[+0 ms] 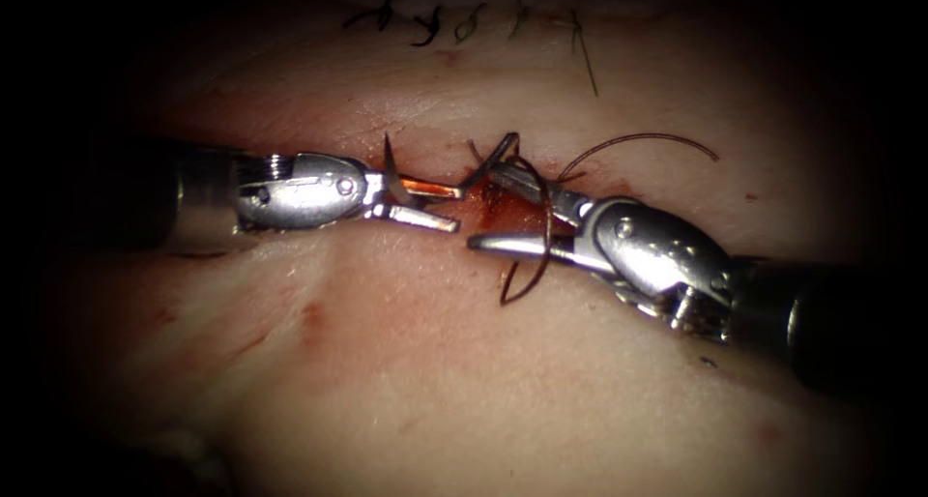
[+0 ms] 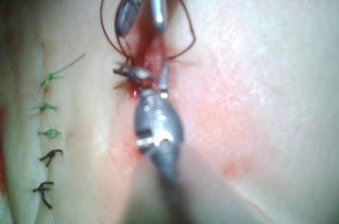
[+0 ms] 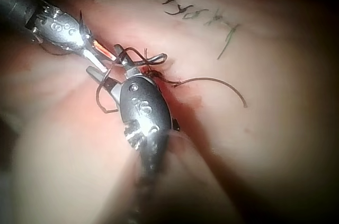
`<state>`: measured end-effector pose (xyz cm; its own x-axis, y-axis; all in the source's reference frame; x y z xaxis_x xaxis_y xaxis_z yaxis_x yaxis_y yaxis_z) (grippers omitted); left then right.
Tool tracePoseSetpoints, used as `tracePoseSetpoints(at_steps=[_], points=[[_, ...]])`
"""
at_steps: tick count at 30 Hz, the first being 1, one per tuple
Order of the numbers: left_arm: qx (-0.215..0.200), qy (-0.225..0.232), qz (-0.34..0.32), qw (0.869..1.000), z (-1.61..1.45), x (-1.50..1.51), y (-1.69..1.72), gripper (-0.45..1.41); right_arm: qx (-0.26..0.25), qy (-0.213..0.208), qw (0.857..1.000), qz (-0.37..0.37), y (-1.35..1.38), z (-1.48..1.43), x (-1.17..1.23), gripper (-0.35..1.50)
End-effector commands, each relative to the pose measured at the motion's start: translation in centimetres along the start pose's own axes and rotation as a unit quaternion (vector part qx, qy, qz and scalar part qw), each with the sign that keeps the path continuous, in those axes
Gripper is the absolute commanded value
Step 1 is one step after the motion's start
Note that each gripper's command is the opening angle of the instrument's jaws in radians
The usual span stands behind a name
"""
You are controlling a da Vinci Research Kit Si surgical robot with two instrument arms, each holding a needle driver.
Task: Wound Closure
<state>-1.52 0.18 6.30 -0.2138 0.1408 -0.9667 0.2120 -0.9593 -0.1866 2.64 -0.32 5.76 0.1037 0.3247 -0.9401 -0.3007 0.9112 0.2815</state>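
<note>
The cut (image 1: 512, 215) runs across the tissue (image 1: 435, 362) and is wet with red fluid. From the left, my left tool (image 1: 452, 207) stands over the cut with its jaws open and nothing between them. A dark pointed sliver (image 1: 389, 157), seemingly the needle's end, rises beside its hinge; the rest is hidden, so I cannot tell whether it sits in the tissue. My right tool (image 1: 483, 205) faces it from the right with jaws open. Dark thread (image 1: 543, 228) loops around the right tool's jaws. A free thread tail (image 1: 648, 136) arcs away right of the cut. The left tool (image 2: 152, 73) meets the right tool (image 2: 142, 29) tip to tip.
A row of several finished stitches with cut ends (image 1: 454, 18) lies on the far side of the tissue, also seen as old stitches (image 3: 185, 9) (image 2: 50, 134). A green strand (image 1: 585, 62) trails from the last one. Red smears (image 1: 311, 318) mark the near tissue.
</note>
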Motion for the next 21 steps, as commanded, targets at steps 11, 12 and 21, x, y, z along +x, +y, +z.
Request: tracePoseSetpoints(at_steps=[11, 12, 21], points=[[-0.009, 0.021, 0.003, 1.000, 0.07, 0.29, 0.75, -0.45, -0.051, 0.004, 0.999, -0.001, 0.01, 0.16, -0.08, 0.43], [-0.008, 0.021, 0.003, 1.000, 0.05, 0.30, 0.76, -0.45, -0.055, 0.003, 0.998, -0.001, 0.00, 0.18, -0.08, 0.43], [-0.010, 0.026, -0.004, 1.000, -0.08, 0.61, 0.91, -0.45, -0.088, -0.047, 0.995, -0.029, 0.09, 0.23, -0.16, 0.41]])
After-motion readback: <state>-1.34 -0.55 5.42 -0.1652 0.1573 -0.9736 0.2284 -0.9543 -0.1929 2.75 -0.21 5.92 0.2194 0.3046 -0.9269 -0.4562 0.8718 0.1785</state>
